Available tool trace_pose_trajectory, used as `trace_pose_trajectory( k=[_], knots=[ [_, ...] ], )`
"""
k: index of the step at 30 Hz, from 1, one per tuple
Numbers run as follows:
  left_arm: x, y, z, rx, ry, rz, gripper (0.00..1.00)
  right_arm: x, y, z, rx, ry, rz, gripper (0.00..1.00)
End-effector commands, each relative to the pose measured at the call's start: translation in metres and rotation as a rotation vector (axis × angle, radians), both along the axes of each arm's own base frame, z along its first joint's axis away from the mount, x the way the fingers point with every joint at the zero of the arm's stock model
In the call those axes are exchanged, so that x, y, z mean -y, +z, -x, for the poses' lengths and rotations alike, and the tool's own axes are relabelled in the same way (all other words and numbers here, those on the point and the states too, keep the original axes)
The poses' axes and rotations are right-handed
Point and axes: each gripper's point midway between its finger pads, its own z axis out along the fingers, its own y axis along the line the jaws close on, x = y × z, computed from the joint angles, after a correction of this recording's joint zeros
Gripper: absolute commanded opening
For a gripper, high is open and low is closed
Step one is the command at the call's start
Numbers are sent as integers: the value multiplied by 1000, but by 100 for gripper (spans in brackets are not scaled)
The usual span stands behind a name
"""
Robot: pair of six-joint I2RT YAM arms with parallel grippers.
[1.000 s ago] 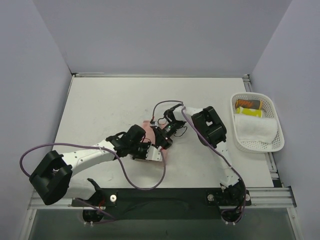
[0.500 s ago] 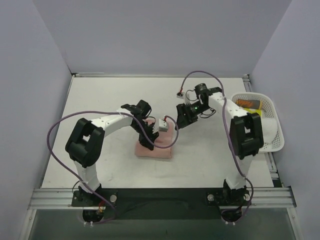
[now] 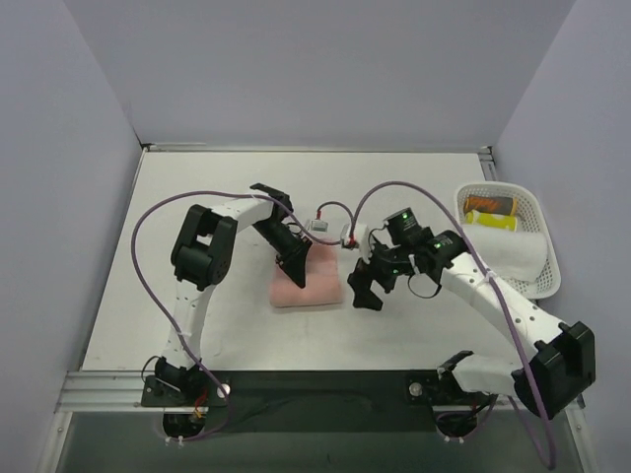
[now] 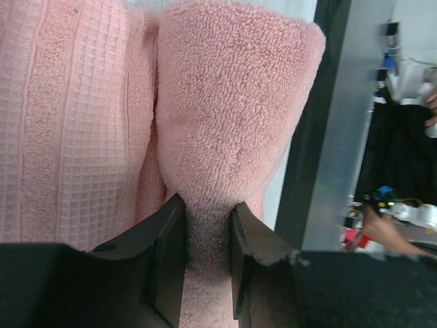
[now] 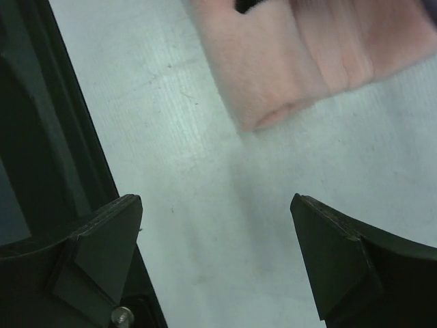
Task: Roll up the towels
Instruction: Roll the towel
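1. Left gripper point(image 3: 295, 268) is pinching a fold of the pink towel point(image 3: 310, 288), mid-frame. Right gripper point(image 3: 366, 289) hangs wide open just right of it.
2. Risk, I'd say: pulling from that one-sided pinch could skew or undo the roll.

No writing can be read on the pink towel point(image 3: 308, 284) or anything else.

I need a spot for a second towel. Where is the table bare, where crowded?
Bare: the table along the back wall, and the near strip before the pink towel. Crowded: the centre, where the left gripper pinches it beside the open right gripper, and the basket.
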Motion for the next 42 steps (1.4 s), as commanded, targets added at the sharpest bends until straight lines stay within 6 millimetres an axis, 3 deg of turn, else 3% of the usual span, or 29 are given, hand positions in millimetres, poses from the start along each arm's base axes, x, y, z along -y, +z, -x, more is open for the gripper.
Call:
trace_pose_trajectory(
  k=[1,7,12,16,22,25,29,30,32,36,38,40,42],
  knots=[
    [-36,-67,7,12,-135,-195,21,-20,-5,-11,229,97,67,96],
    [-40,-72,13,-39,-142,-211,28,-66,-13,-30,568,300,145,92],
    [-40,-74,11,-40,-138,-215,29,-101,-30,-27,605,438,92,92],
    [-41,-76,8,-47,-125,-219,29,-113,-47,-8,505,529,35,89],
    [-42,-77,6,-49,-112,-225,30,-108,-77,21,326,574,21,80],
    [-43,-76,2,-40,-89,-227,36,-102,-91,30,213,577,29,65],
    [-45,-72,-3,-11,-41,-209,42,-95,-109,39,48,566,46,36],
    [-42,-70,-7,11,-25,-189,42,-95,-106,41,0,568,39,31],
    [-47,-58,-9,33,22,-155,48,-91,-113,43,-83,564,59,21],
    [-55,-31,-24,76,155,-46,57,-85,-106,52,-222,530,38,2],
    [-62,-16,-28,108,213,-15,58,-81,-105,56,-270,514,40,0],
    [-73,4,-51,173,330,25,61,-79,-99,63,-338,506,23,0],
    [-88,11,-66,200,435,31,66,-79,-96,65,-406,469,32,0]
  ],
)
